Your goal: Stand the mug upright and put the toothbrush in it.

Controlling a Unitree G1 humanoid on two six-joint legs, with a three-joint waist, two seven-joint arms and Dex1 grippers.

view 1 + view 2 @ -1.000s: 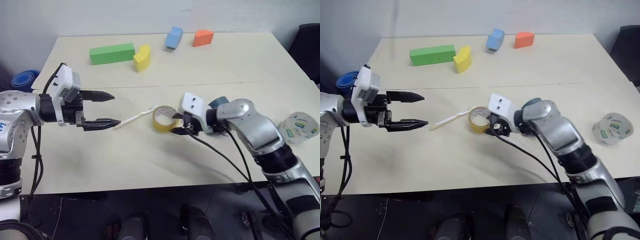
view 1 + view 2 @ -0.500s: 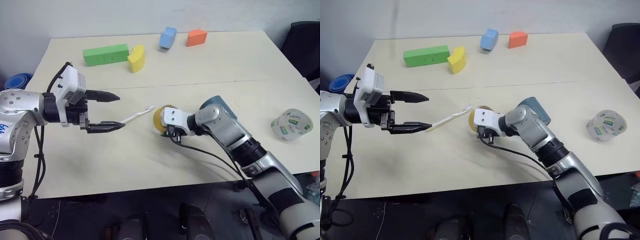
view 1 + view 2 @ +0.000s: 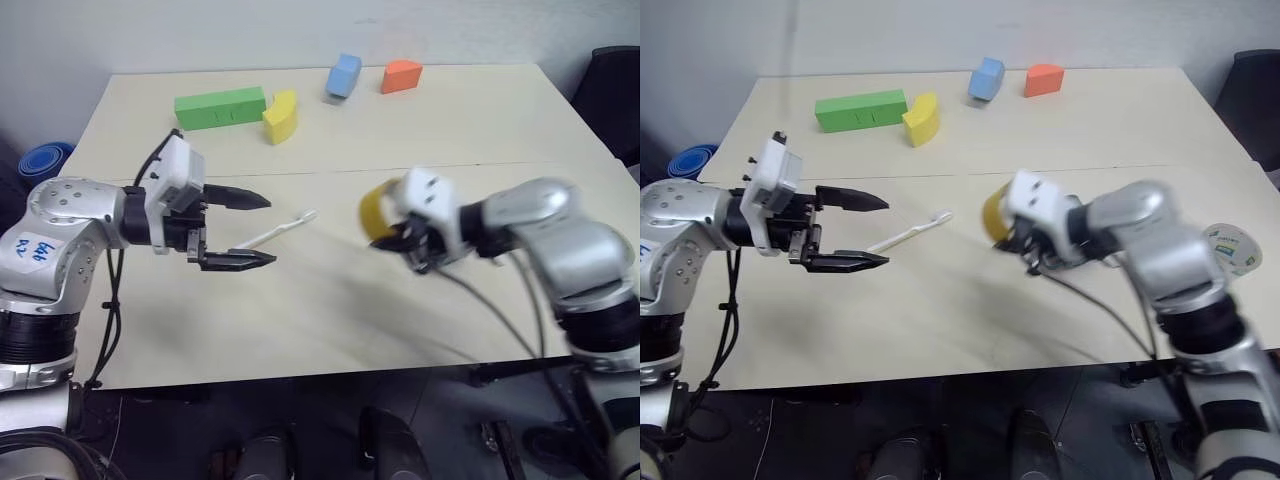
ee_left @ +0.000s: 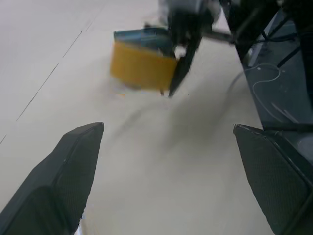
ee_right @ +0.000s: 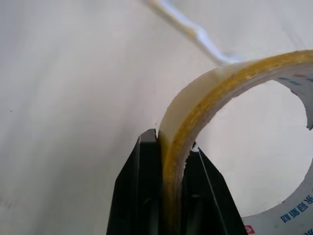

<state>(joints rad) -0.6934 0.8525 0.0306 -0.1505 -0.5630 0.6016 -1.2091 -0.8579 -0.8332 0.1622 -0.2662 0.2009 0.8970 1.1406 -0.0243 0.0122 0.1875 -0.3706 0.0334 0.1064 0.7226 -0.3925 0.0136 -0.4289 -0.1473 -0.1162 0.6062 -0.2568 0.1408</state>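
The white toothbrush (image 3: 275,232) lies flat on the table (image 3: 300,310), head toward the middle. My left gripper (image 3: 268,230) hovers open over its handle end, one finger on each side, pointing right. My right gripper (image 5: 171,147) is shut on the wall of a yellow tape roll (image 3: 375,208), held in the air above the table right of the toothbrush. In the left wrist view a teal-blue edge of the mug (image 4: 142,35) shows just behind the roll; in the eye views my right hand hides it.
At the table's far side sit a green block (image 3: 220,106), a yellow curved block (image 3: 282,115), a blue block (image 3: 345,75) and an orange block (image 3: 401,75). A clear tape roll (image 3: 1232,248) lies near the right edge.
My right gripper has shut on the yellow tape roll and lifted it up and to the right off the table. My left gripper has moved a little right along the toothbrush.
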